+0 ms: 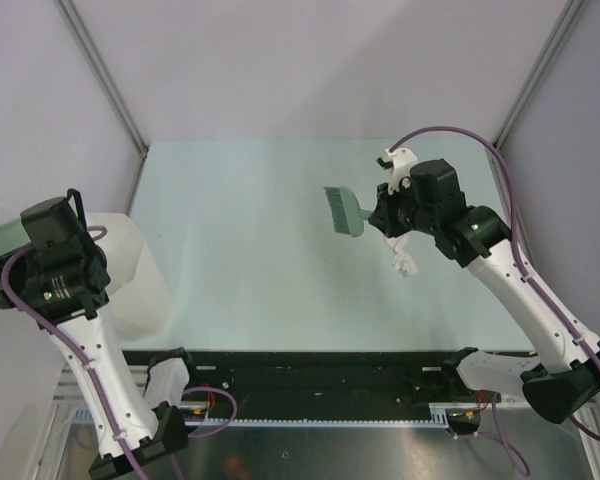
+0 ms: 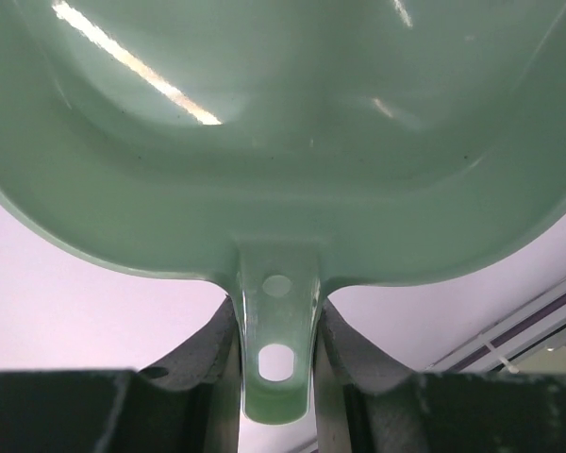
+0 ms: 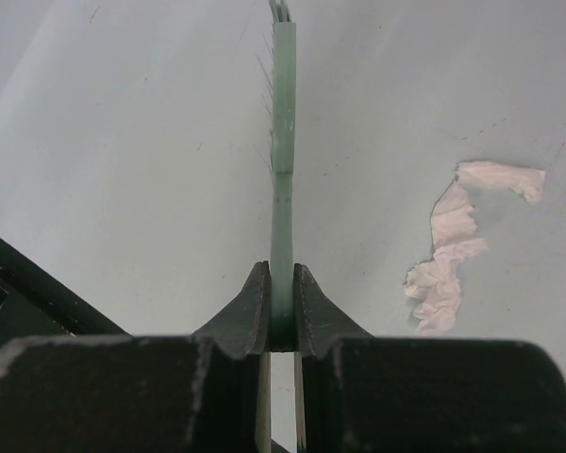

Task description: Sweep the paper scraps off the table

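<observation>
— While your right gripper [image 3: 281, 311] is clamped tight on the flat handle of the green brush [image 3: 283, 113], what do you see going wrong?
— The crumpled paper scrap [image 3: 457, 250] lies on the worktop [image 1: 240, 270] off to the side of the handle, near your right wrist, not in front of the bristles. Sweep from this line and you likely miss it or only clip it.
— And the dustpan?
— Your left gripper [image 2: 276, 330] pinches the green dustpan [image 2: 283, 142] by its tab handle. The pan is raised at the far left by the white bin [image 1: 130, 270], well apart from the scrap. A long push with no pan waiting could scatter the wad or run it off the edge. The thin brush handle might also twist between your jaws when the bristles press down.
— Any labels to read?
— None that I can make out on brush, pan or bin.
</observation>
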{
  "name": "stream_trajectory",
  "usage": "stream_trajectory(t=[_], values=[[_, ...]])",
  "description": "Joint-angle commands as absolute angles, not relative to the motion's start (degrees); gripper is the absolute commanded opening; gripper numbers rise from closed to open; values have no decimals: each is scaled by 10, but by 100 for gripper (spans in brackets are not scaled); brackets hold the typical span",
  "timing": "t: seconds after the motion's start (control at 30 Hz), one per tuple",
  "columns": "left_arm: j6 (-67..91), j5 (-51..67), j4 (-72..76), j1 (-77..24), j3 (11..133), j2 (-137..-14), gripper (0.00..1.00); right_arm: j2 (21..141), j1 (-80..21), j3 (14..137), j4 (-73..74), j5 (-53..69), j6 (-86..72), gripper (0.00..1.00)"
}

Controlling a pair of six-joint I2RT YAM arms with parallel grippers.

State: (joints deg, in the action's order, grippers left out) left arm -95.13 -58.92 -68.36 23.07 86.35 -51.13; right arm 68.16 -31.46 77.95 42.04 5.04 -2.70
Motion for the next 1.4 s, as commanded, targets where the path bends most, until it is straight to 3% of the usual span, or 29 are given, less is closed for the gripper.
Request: stream_trajectory(t=[0.0,0.2,0.33,0.5,0.7,0.83,1.1,1.37], values=[[-986,-621,-668,236,880,-515,2,686,-315,781,388,57,-18,0],[-934,-574,-650,200,968,-543,0,687,-314,781,383,34,-19,0],[-881,-386,-635,192,1033,-558,0,696,-311,782,383,-84,-22,0],[-705,-227,-635,169,1031,-591,0,719,-309,782,406,-237,-11,0],[-544,-149,-636,29,1007,-635,0,763,-287,782,434,-355,26,0],[-471,-152,-638,-129,974,-675,0,801,-267,782,408,-402,64,0],[-385,-65,-636,-259,854,-760,0,896,-224,781,328,-276,117,0],[-383,-21,-636,-260,716,-789,0,947,-315,786,285,-147,135,0]])
